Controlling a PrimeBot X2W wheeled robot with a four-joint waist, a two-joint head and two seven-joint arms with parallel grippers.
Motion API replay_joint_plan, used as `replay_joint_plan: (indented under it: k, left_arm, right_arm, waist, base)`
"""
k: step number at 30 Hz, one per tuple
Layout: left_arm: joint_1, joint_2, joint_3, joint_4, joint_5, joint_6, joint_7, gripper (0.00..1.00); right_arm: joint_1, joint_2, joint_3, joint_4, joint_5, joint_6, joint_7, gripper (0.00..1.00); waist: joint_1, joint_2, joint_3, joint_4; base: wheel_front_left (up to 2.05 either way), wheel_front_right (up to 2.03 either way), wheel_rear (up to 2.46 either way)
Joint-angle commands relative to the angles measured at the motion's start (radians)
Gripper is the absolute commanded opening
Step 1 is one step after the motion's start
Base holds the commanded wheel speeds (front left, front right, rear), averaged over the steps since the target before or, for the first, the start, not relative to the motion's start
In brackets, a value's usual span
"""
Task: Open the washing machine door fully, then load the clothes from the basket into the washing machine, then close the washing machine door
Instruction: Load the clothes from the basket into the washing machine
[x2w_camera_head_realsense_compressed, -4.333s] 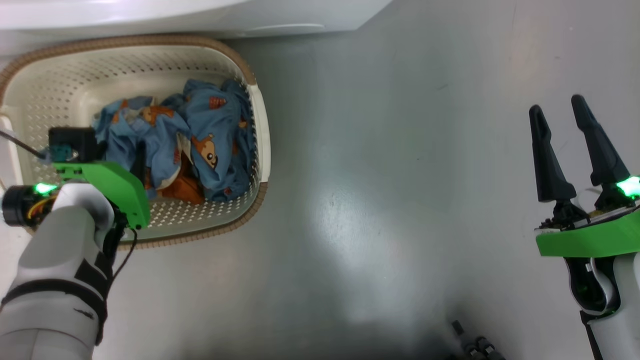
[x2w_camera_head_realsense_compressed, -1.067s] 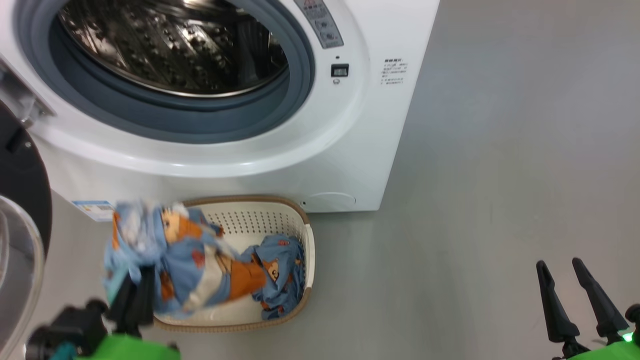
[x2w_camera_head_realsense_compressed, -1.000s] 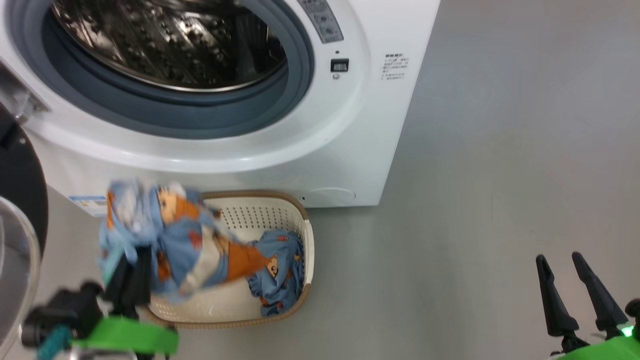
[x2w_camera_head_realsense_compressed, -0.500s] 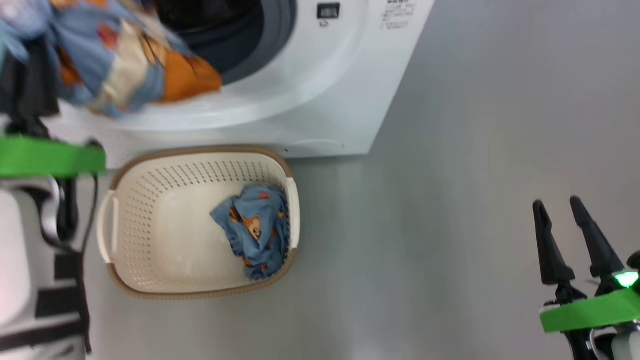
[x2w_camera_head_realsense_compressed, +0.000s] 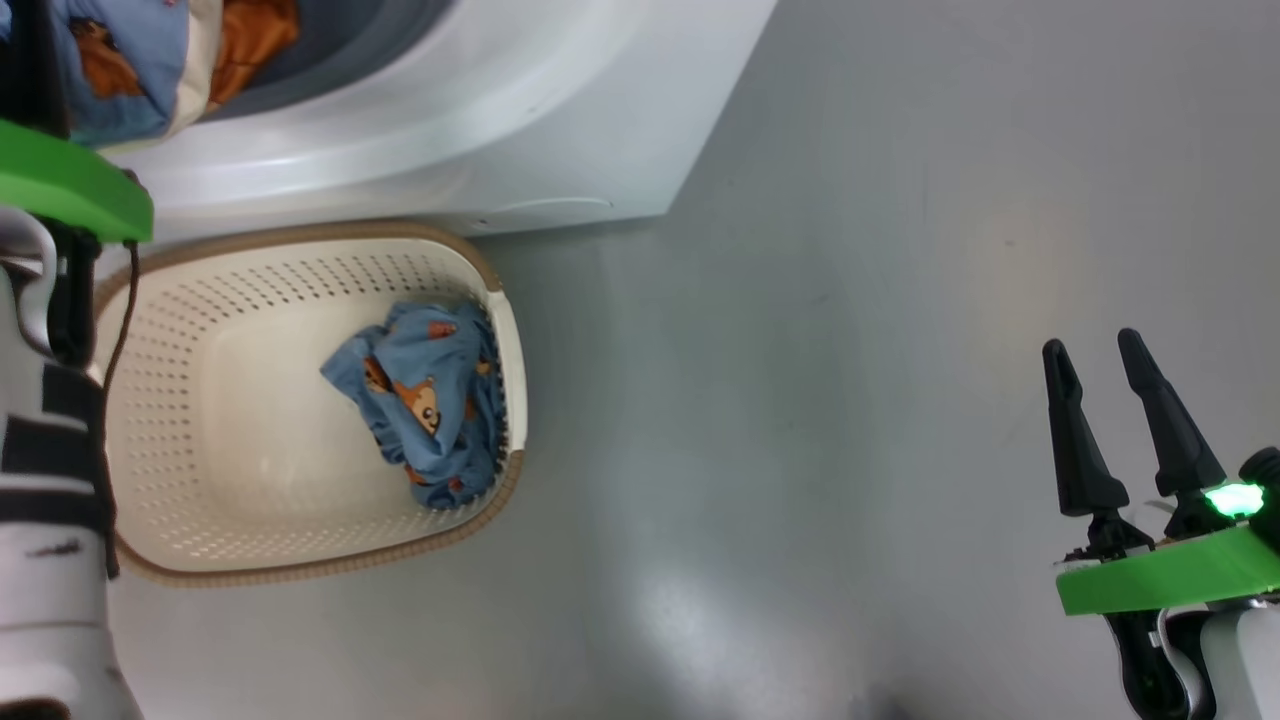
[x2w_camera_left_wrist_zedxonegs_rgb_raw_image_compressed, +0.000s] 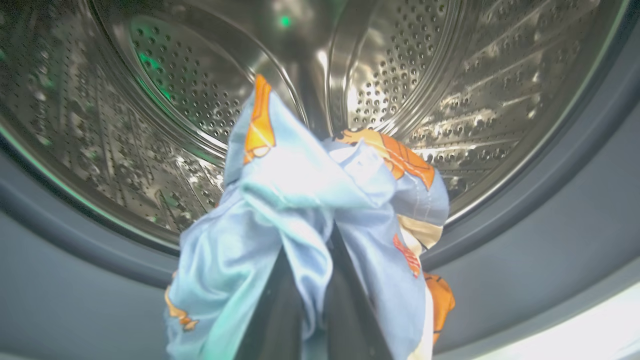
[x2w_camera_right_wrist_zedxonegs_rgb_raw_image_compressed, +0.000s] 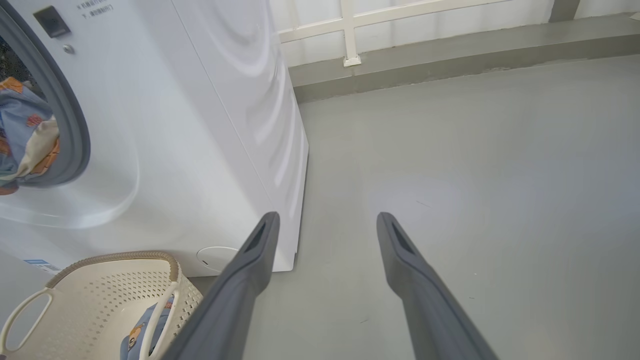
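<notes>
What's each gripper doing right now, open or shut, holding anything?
Left gripper: shut on the clothes, at the mouth of the washing machine.
Right gripper: open, holding nothing.

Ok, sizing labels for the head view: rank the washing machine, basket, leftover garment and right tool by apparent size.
1. basket and washing machine: about alike; the machine is cropped.
2. leftover garment and right tool: close; the tool sits nearer the camera.
</notes>
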Motion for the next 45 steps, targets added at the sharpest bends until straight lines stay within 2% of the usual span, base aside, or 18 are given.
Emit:
replay_joint_plan:
  k: [1, 7, 10, 13, 18, 20, 21, 31, 39, 45]
  left_arm:
    - [-0.031, 0.054, 0.012, 0.018, 0.009, -0.003, -0.005, 0.0]
    - [-0.152, 0.078, -0.006, 0.157, 0.015, -0.01, -0.005, 0.0]
    - [-0.207, 0.089, -0.021, 0.168, 0.027, -0.008, -0.005, 0.0]
    - [-0.253, 0.093, -0.031, 0.105, 0.038, 0.004, -0.005, 0.0]
    - [-0.272, 0.085, -0.008, -0.099, 0.027, 0.032, -0.005, 0.02]
    - [-0.258, 0.084, 0.003, -0.133, 0.026, 0.045, -0.005, 0.63]
    - [-0.25, 0.084, 0.004, -0.127, 0.028, 0.045, -0.005, 1.0]
    - [-0.208, 0.078, 0.024, -0.065, 0.016, 0.046, -0.005, 1.0]
    - [-0.168, 0.049, 0.044, -0.054, 0.002, 0.039, -0.005, 1.0]
    - [-0.118, 0.028, 0.05, -0.039, 0.009, 0.051, -0.005, 1.0]
  right_arm:
    - [-0.002, -0.005, 0.027, -0.027, 0.012, 0.006, -0.005, 1.0]
    - [-0.008, -0.002, 0.036, -0.03, 0.012, 0.006, -0.005, 1.0]
    - [-0.013, -0.001, 0.04, -0.031, 0.012, 0.006, -0.005, 1.0]
    - [-0.023, -0.001, 0.043, -0.035, 0.014, 0.006, -0.005, 1.0]
    - [-0.04, 0.002, 0.052, -0.041, 0.018, 0.006, -0.005, 1.0]
    - [-0.048, 0.004, 0.056, -0.042, 0.019, 0.006, -0.005, 1.0]
    - [-0.051, 0.005, 0.058, -0.042, 0.02, 0.006, -0.005, 1.0]
    - [-0.049, 0.005, 0.053, -0.043, 0.022, 0.006, -0.005, 1.0]
    - [-0.049, -0.002, 0.051, -0.046, 0.017, 0.006, -0.005, 1.0]
    - [-0.045, -0.008, 0.047, -0.048, 0.015, 0.006, -0.005, 1.0]
  waist:
    - [-0.0002, 0.0, 0.041, -0.032]
    - [-0.0002, 0.0, 0.057, -0.042]
    - [-0.0002, 0.0, 0.064, -0.045]
    - [-0.0002, 0.0, 0.075, -0.048]
    - [-0.0002, 0.0, 0.094, -0.056]
    - [-0.0002, 0.0, 0.1, -0.06]
    - [-0.0002, 0.0, 0.101, -0.061]
    - [-0.0002, 0.0, 0.102, -0.054]
    - [-0.0002, 0.0, 0.095, -0.036]
    - [-0.0002, 0.0, 0.081, -0.022]
  base:
    - [0.0, 0.0, 0.0]
    - [0.0, 0.0, 0.0]
    - [0.0, 0.0, 0.0]
    - [0.0, 0.0, 0.0]
    - [0.0, 0.0, 0.0]
    - [0.0, 0.0, 0.0]
    - [0.0, 0.0, 0.0]
    - [0.0, 0.0, 0.0]
    - [0.0, 0.0, 0.0]
    - [0.0, 0.0, 0.0]
